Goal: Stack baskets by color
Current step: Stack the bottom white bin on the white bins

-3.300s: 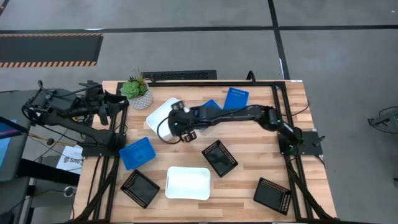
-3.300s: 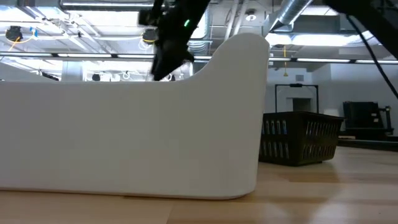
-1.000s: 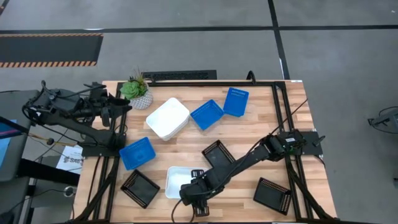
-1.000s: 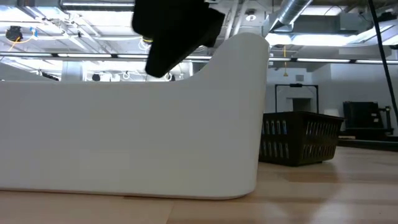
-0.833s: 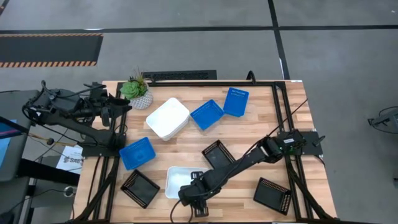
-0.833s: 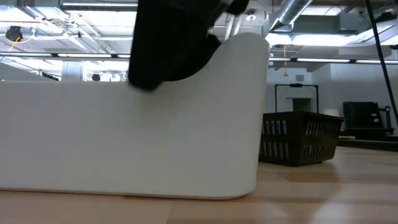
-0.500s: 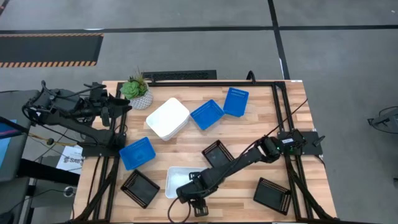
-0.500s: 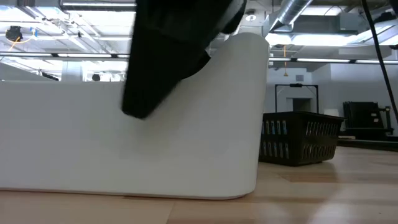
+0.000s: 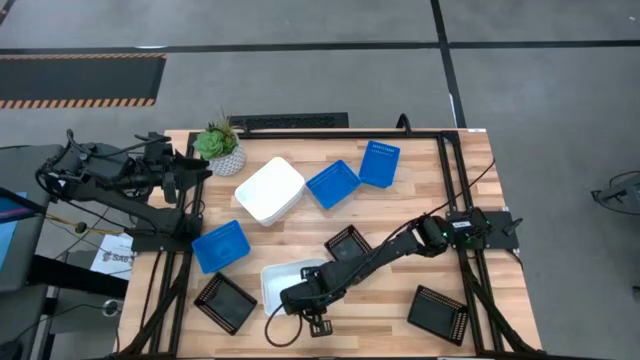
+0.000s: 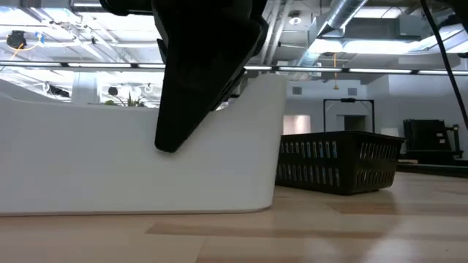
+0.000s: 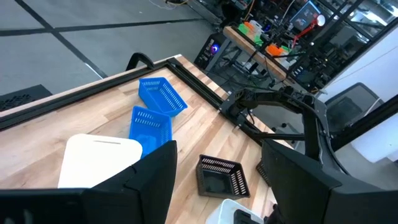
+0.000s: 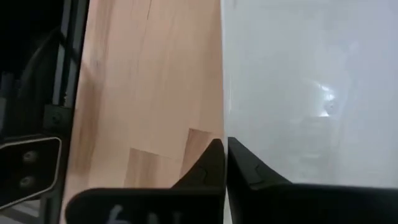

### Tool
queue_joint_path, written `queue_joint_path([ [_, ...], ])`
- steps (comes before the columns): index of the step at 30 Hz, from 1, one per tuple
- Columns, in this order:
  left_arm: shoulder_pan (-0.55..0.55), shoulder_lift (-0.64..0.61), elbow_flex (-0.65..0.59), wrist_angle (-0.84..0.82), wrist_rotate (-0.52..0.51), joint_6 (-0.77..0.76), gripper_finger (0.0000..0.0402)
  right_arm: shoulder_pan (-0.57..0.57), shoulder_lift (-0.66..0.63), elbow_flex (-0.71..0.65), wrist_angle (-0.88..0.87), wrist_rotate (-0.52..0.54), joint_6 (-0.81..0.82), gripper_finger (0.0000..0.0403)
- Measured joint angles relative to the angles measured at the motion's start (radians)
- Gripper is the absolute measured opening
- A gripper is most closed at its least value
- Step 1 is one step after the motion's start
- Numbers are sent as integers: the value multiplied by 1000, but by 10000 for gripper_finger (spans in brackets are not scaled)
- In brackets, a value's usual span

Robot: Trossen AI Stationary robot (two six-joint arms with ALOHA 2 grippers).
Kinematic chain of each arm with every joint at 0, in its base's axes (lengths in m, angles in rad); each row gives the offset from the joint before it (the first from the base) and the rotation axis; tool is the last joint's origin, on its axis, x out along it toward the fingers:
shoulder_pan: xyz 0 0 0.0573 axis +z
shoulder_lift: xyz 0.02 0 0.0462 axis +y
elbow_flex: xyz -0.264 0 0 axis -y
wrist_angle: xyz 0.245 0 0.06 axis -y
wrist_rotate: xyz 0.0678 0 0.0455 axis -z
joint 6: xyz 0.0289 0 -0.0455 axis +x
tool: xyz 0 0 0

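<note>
The right gripper [image 9: 298, 296] is pinching the near rim of a single white basket [image 9: 280, 277], its two fingers [image 12: 214, 163] pressed together over the thin wall. It is reaching down low at the front edge of the table [image 9: 400, 210], and in the low view the dark gripper [image 10: 205, 80] is hanging right over the basket's [image 10: 139, 157] side. This basket is sitting near the front of the table, between a black basket [image 9: 224, 302] on one side and another black basket [image 9: 350, 246] a little behind it. A third black basket [image 9: 438, 313] is lying well apart at the front corner. Farther back, a pile of white baskets [image 9: 270, 190] is sitting near a small plant [image 9: 220, 147], with two blue baskets [image 9: 355, 175] just beside the pile and a third blue basket [image 9: 218, 245] off by the left side. The left gripper [image 9: 180, 172] is waiting with its fingers partly open at the far left edge. The step in hand looks like grabbing the last loose white basket. Next, the arm probably needs to lift it, carry it back over the white pile, line it up, and lower it in gently.
</note>
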Motion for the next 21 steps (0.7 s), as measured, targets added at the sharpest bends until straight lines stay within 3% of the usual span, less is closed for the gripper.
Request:
queue_joint_path([
  [12, 0, 0, 0, 0, 1, 0, 224, 9, -135, -2, -78, 99, -93, 3],
  [21, 0, 0, 0, -15, 16, 0, 224, -26, -321, -1, -243, 275, -163, 2],
])
